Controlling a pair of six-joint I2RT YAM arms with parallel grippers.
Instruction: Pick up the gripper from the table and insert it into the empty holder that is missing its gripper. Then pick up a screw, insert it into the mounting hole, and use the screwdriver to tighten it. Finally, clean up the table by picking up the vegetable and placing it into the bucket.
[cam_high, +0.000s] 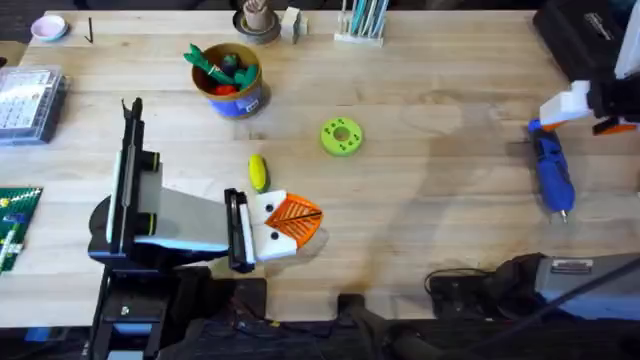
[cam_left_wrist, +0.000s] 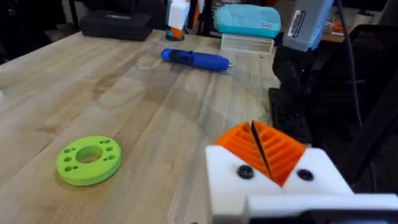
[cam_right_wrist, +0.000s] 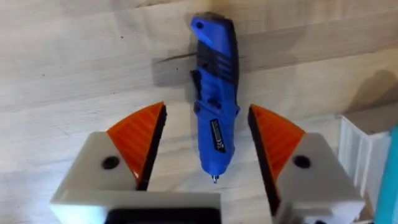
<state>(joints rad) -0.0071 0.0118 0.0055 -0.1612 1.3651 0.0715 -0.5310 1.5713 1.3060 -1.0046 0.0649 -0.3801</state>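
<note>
a light wooden tabletop seen from above, with two robot arms. the left gripper lies low near the front edge, left of centre, its two white fingers pressed together so the orange ribbed pads meet with nothing between them. a small yellow toy vegetable rests on the wood just behind that gripper. a flat green disc with holes sits near the middle of the tabletop, apart from the vegetable. toward the back edge, left of centre, stands an orange-brown bucket with a blue band, already holding green and red toy vegetables. by the right edge lies a blue screwdriver, flat on the wood with its metal bit pointing toward the front edge. the right gripper hovers over it with fingers spread wide, one orange pad on each side of the blue body, not touching it. a clear plastic parts box sits at the left edge.
</note>
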